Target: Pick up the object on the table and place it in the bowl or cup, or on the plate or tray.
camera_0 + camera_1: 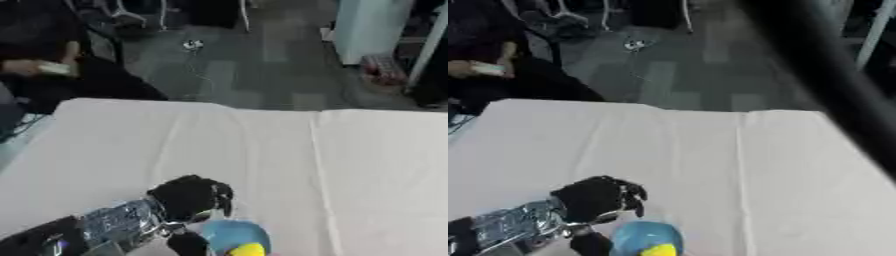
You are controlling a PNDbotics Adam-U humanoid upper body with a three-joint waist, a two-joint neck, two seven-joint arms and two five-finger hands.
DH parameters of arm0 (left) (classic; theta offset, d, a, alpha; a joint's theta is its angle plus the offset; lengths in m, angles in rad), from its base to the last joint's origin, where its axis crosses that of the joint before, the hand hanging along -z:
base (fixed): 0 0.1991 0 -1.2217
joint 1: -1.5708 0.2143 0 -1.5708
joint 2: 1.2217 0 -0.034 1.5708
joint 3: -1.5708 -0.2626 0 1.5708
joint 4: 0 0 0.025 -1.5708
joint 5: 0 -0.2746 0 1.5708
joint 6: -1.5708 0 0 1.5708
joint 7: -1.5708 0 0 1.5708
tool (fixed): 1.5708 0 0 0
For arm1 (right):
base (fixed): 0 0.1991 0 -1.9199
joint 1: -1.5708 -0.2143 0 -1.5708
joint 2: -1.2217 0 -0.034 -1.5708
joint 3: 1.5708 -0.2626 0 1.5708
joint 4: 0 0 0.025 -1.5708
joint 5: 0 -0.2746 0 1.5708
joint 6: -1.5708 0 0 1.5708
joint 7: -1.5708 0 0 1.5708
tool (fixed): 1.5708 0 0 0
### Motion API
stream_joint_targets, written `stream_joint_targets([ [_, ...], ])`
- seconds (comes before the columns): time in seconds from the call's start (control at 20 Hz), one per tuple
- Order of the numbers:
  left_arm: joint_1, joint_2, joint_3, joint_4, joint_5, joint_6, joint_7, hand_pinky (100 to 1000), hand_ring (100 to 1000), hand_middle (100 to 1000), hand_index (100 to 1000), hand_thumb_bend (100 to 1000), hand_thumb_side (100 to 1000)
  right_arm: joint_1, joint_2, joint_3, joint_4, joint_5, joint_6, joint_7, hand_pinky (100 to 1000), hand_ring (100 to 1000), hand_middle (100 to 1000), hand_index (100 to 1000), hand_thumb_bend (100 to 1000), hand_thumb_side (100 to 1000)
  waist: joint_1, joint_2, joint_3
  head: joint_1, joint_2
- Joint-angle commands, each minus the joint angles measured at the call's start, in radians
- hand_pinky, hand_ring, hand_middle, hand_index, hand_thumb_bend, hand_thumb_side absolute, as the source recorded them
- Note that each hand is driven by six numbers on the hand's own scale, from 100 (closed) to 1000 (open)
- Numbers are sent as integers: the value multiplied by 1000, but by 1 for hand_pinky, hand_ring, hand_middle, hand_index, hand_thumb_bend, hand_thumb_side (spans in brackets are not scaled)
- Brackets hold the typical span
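A blue bowl (pixel 234 234) sits at the table's near edge, cut off by the bottom of the views. A small yellow object (pixel 248 249) lies inside it at the bottom edge. My left hand (pixel 186 196), black with a silver wrist, comes in from the lower left and hovers just left of and behind the bowl. Its fingers (pixel 633 196) hang loosely bent over the bowl's far rim and its thumb (pixel 187 243) is beside the bowl's left side. It holds nothing. My right hand shows in neither view.
The white cloth-covered table (pixel 262 150) stretches away from the bowl, with a crease running down its right part. A dark blurred band (pixel 833 75) crosses the right eye view's upper right. A grey floor and chairs lie beyond the far edge.
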Motion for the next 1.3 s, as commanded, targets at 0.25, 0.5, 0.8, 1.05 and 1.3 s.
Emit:
stream_joint_targets([
  [0.25, 104, -110, 158, -14, 164, -28, 356, 419, 590, 744, 706, 575, 908, 53, 42, -23, -14, 84, 30, -52, 359, 549, 600, 262, 100, 1000, -23, -25, 60, -97, -16],
  [0.5, 60, -237, 244, -14, 307, -104, 567, 388, 557, 735, 707, 573, 871, 117, 97, -13, -14, 204, 71, -120, 359, 549, 596, 239, 100, 1000, -47, -46, 122, -167, 18],
  [0.8, 2, -260, 268, -14, 386, -145, 592, 389, 549, 725, 703, 563, 863, 175, 158, 37, -14, 367, 119, -191, 358, 549, 596, 197, 100, 1000, -65, -61, 178, -235, 37],
  [1.05, 1, -266, 247, -14, 392, -168, 569, 390, 549, 727, 704, 569, 860, 197, 177, 82, -14, 463, 148, -230, 361, 549, 591, 193, 100, 1000, -63, -68, 189, -249, 67],
  [1.3, -1, -274, 232, -14, 399, -167, 543, 392, 551, 730, 706, 570, 862, 214, 169, 88, -14, 498, 152, -268, 363, 550, 588, 197, 100, 1000, -58, -83, 186, -267, 156],
])
